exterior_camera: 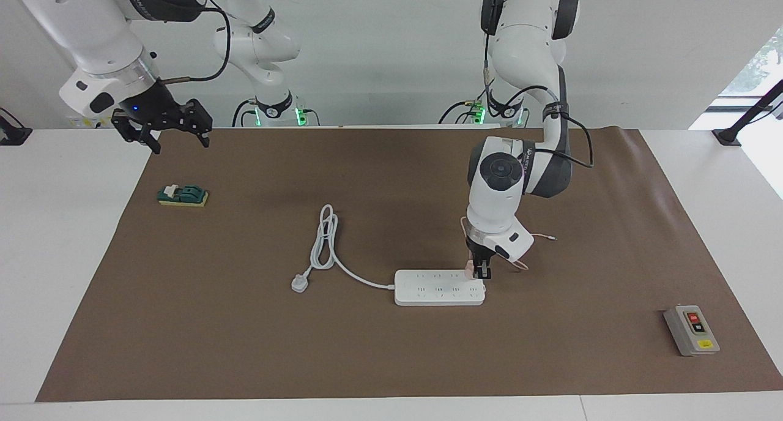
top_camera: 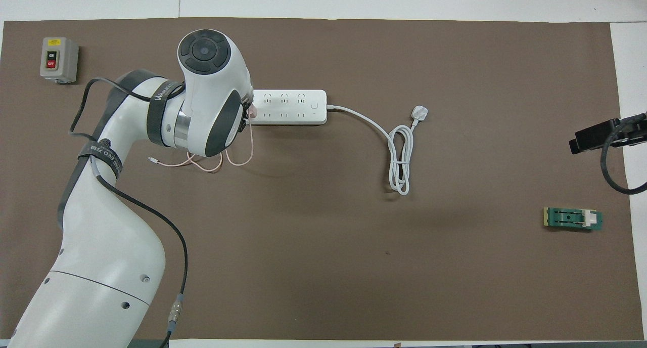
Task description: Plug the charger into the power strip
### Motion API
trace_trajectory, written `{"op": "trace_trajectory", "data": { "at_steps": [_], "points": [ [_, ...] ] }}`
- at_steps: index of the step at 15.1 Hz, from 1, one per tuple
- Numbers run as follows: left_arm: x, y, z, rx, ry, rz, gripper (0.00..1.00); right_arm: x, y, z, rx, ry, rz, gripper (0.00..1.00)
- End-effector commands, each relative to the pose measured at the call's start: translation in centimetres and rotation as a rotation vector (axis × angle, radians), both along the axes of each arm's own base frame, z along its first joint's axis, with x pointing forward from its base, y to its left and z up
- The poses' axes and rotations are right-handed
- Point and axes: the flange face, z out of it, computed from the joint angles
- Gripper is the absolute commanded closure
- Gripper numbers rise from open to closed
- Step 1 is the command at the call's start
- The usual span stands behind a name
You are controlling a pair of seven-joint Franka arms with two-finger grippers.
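Note:
The white power strip (exterior_camera: pixel 439 287) (top_camera: pixel 288 106) lies flat on the brown mat, its thick white cord (exterior_camera: pixel 324 240) looping to a white plug (exterior_camera: pixel 299 283). My left gripper (exterior_camera: pixel 479 272) points straight down over the strip's end toward the left arm's side, shut on the small pale pink charger (exterior_camera: pixel 470 270) (top_camera: pixel 249 114), which sits against the strip's top. Its thin pink cable (top_camera: pixel 202 161) trails on the mat, nearer to the robots. In the overhead view the arm hides the gripper. My right gripper (exterior_camera: pixel 165 130) hangs open, waiting over the mat's edge at the right arm's end.
A green and yellow block (exterior_camera: pixel 182 196) (top_camera: pixel 572 219) lies at the right arm's end of the mat. A grey switch box with red and black buttons (exterior_camera: pixel 691 330) (top_camera: pixel 58 59) sits at the left arm's end, farther from the robots than the strip.

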Motion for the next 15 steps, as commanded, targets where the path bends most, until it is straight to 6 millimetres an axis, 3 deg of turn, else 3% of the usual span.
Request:
{"op": "trace_trajectory", "data": {
  "at_steps": [1, 13, 15],
  "points": [
    [-1.3, 0.8, -2.5, 0.033, 0.015, 0.002, 1.00, -0.8, 0.0, 0.1, 0.015, -0.005, -0.016, 0.00],
    [-2.1, -0.5, -4.0, 0.048, 0.007, -0.029, 1.00, -0.8, 0.0, 0.1, 0.015, -0.005, -0.016, 0.00],
    [-2.3, -1.3, -5.5, 0.075, 0.031, -0.044, 1.00, -0.8, 0.0, 0.1, 0.015, -0.005, -0.016, 0.00]
  ]
}}
